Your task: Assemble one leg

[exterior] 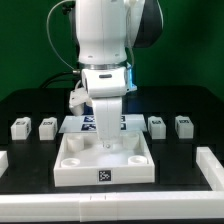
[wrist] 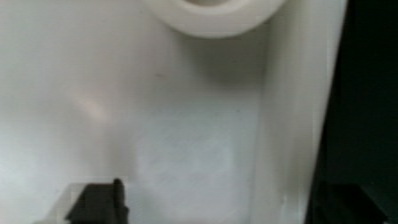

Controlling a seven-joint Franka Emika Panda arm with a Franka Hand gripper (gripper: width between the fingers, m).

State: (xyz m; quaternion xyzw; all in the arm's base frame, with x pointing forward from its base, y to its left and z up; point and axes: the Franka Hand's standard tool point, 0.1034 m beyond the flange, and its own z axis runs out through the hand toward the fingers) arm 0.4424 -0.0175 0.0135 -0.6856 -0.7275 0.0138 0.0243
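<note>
Hanging low over the wide flat white plastic slab with round corner sockets (exterior: pixel 75 172), my two-finger gripper (exterior: pixel 105 147) is astride its back edge. It's mostly open; both dark fingers show. Small white square plastic legs (exterior: pixel 46 127) stand just off the slab, two either side.

Four legs (exterior: pixel 20 128) stand on the tabletop (exterior: pixel 30 105), two toward its edge on the exterior view's left and two toward the opposite edge. One wide white slab (exterior: pixel 105 168) sits mid-tabletop, with two round sockets (exterior: pixel 72 158) showing at its near corners and one marker tag (exterior: pixel 104 177) on its front face. One marker board (exterior: pixel 85 124). One arm (exterior: pixel 105 50).
</note>
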